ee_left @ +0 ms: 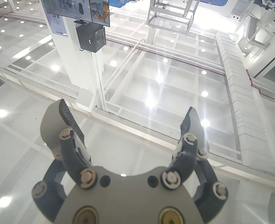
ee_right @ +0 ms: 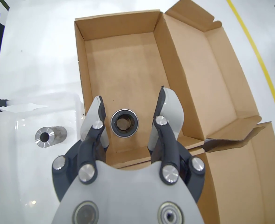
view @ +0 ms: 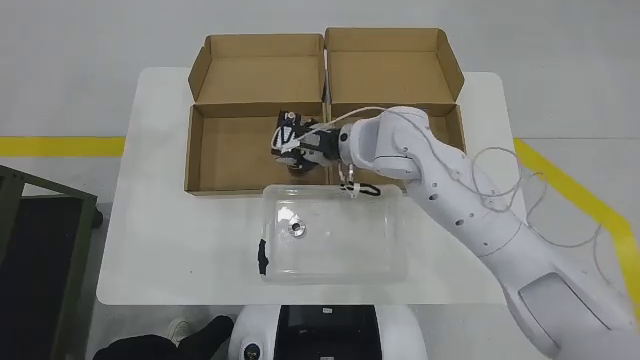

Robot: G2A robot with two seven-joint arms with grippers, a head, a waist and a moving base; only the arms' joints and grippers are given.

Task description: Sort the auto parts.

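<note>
Brown cardboard box holds the black-and-steel bearing ring flat on its floor. My right pincer hangs open over it, arm stretched across the white bench; my left pincer, also open, points ceilingward.

**Robot hardware: appearance**

Right arm: glossy white rounded shells, thin white cable looped alongside. Right gripper and left gripper: grey base plate, black linkages, round metal screw heads, pale fingers, black ribbed pads
</note>
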